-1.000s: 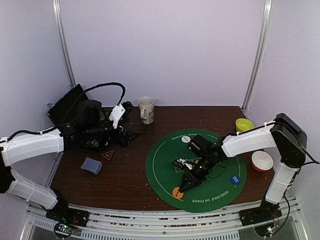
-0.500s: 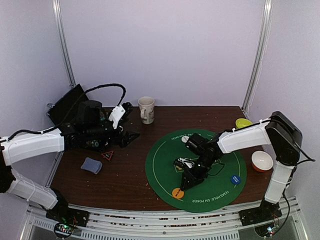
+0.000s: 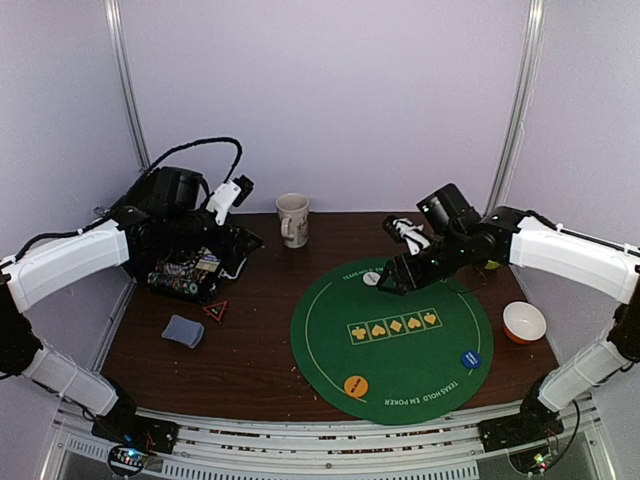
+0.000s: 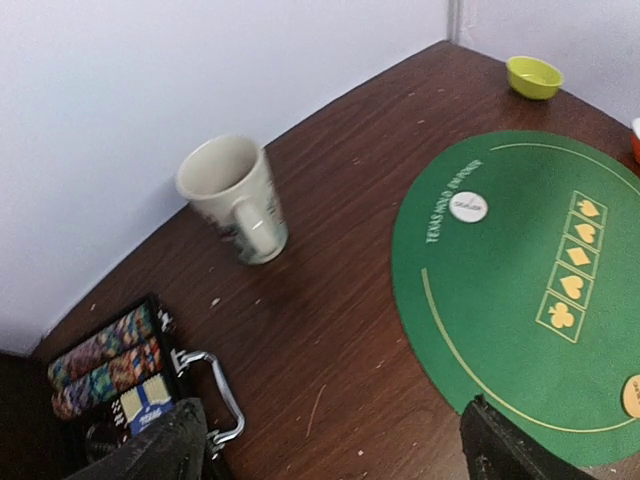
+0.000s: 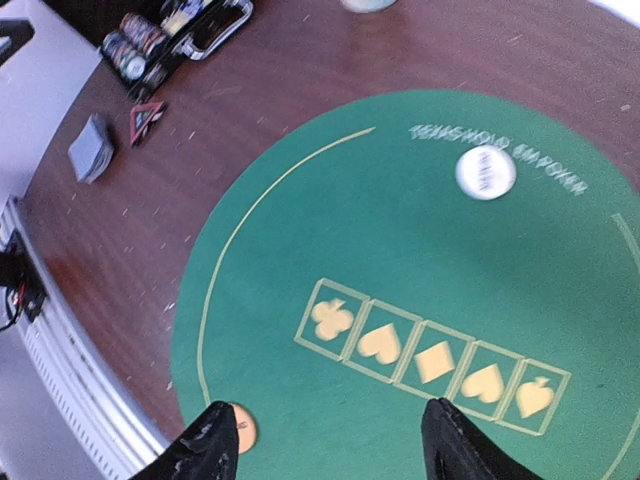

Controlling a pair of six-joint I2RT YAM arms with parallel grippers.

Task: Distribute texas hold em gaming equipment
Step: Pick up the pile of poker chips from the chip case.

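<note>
A dark wooden tabletop (image 3: 250, 350) carries a green mat (image 3: 330, 340). Left of it lies the card deck (image 3: 183, 330), probably light and slick and likely to fan, so it is best pinched squarely across its edges. Heavier chip stacks (image 4: 105, 355) sit in the case (image 5: 205, 30). The left pincer (image 4: 335, 455) and right pincer (image 5: 330, 445) both stand apart, empty.

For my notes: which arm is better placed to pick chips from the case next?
Left. The left gripper, open, hangs beside the case of poker chips; the right gripper is over the green mat.
</note>
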